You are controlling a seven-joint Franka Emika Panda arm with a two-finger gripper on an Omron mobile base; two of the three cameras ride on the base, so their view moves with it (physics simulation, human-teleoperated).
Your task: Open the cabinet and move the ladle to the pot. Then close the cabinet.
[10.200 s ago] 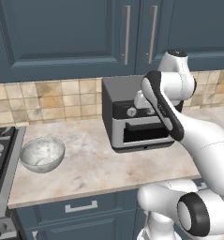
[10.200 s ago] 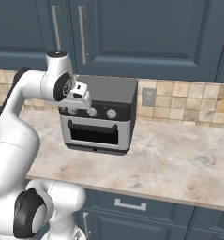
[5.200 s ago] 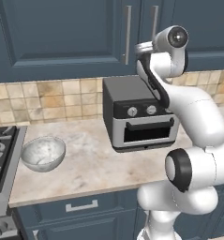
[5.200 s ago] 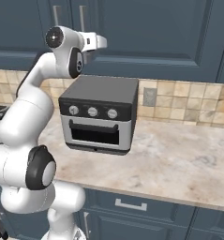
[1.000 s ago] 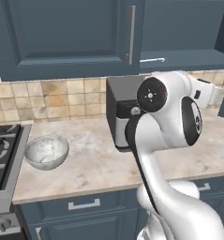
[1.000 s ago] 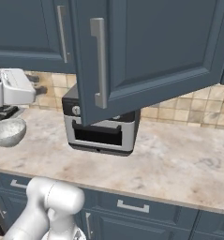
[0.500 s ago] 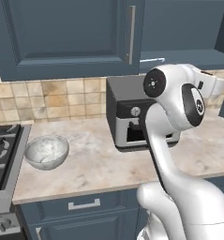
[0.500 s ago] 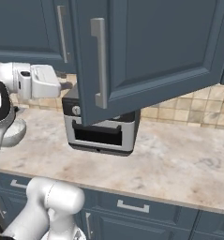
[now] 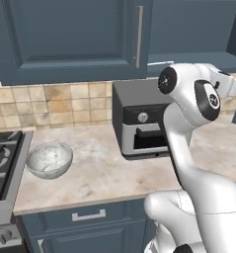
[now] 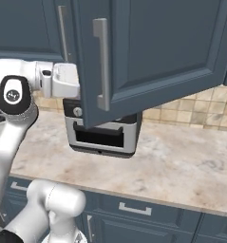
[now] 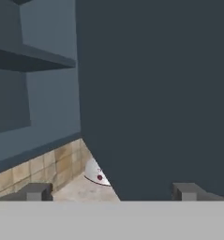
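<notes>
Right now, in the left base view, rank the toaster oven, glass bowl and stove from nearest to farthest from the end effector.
1. Toaster oven, mid-counter, closest to the end effector at the right edge.
2. Glass bowl, further left on the counter.
3. Stove, far left edge.

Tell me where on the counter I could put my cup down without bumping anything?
The counter is bare to the right of the toaster oven, up to the tiled wall. There is also room between the glass bowl and the oven. It is crowded by the oven, where the swung-open cabinet door hangs over it and the arm reaches behind.
</notes>
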